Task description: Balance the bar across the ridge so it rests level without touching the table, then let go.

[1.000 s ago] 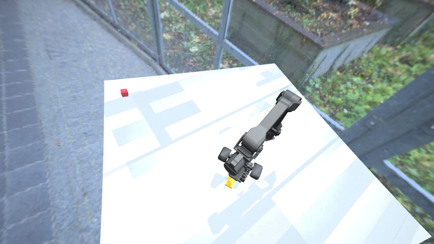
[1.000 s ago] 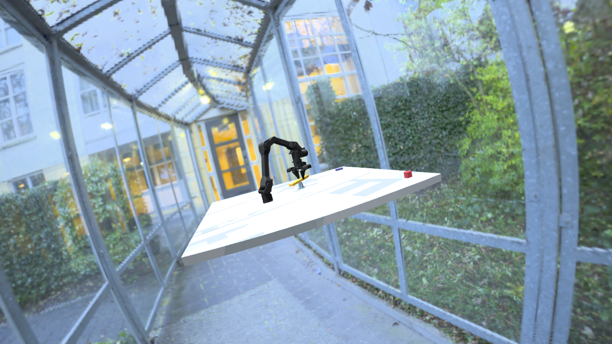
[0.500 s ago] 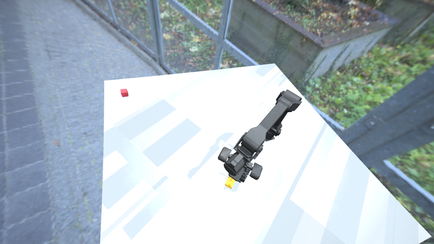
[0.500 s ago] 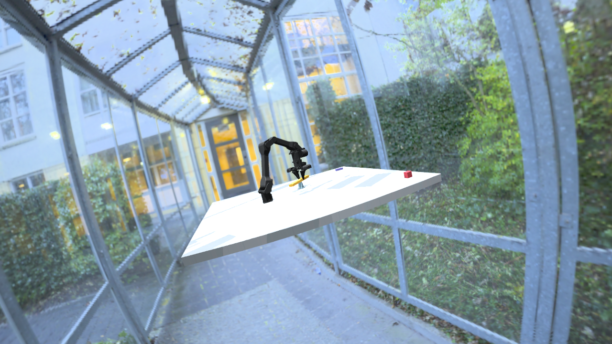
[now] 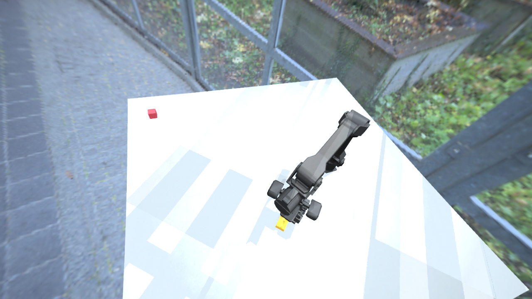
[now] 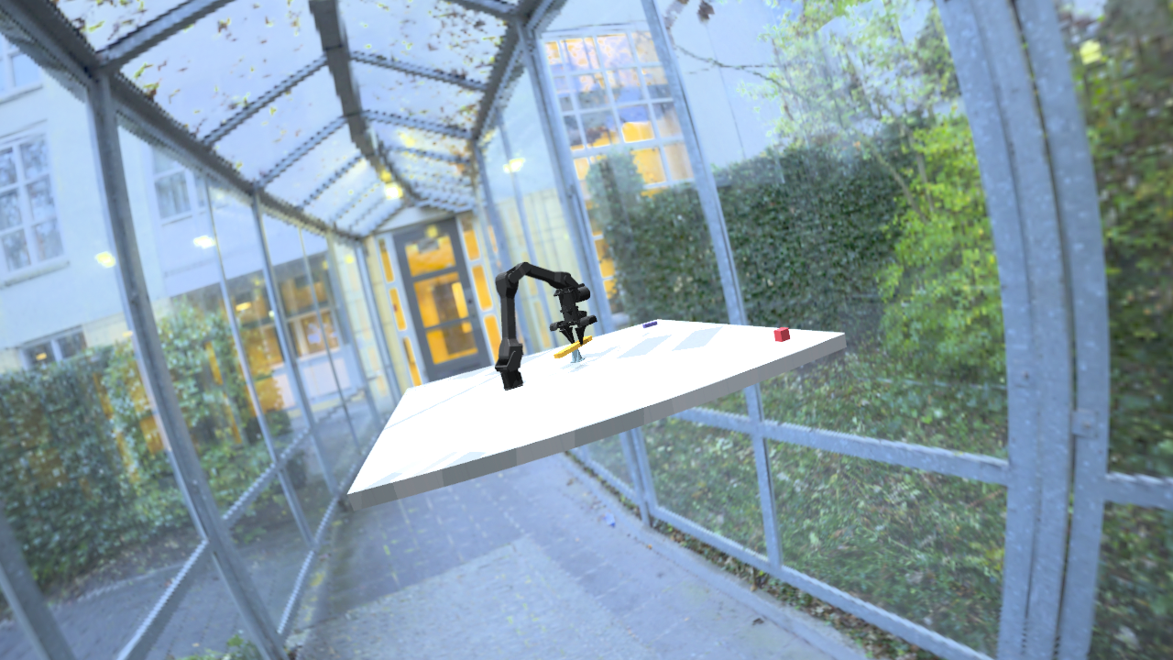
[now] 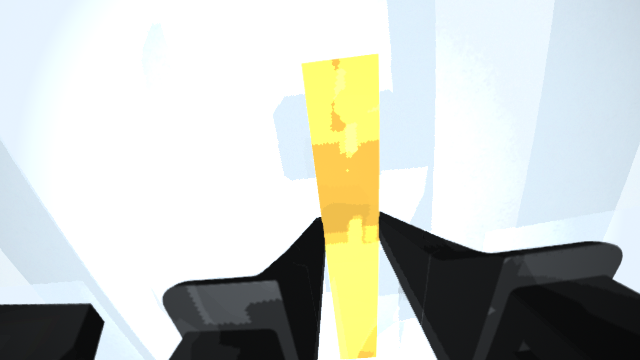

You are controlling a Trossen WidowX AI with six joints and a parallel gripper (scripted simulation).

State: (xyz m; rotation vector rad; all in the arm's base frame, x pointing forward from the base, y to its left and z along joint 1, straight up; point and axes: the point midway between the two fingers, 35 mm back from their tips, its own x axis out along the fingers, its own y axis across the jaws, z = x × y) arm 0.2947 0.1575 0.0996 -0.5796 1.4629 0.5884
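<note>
The yellow bar (image 5: pixel 282 224) (image 6: pixel 565 353) (image 7: pixel 346 170) is held by my gripper (image 6: pixel 578 342) (image 7: pixel 348 220), which is shut on it with one finger on each long side. In the exterior view the bar is over the small grey ridge (image 6: pixel 576 357), clear of the white table (image 5: pixel 223 122) (image 6: pixel 459 434). Whether the bar touches the ridge top is too small to tell. The bar looks slanted in that view, and I cannot tell whether it is level. The ridge is hidden in the top view and does not show in the wrist view.
A red cube (image 5: pixel 152 113) (image 6: pixel 782 334) stands near a table corner, far from the gripper. A small purple block (image 6: pixel 650 324) lies near the table's far edge in the exterior view. Shadows and bright patches cover the table top.
</note>
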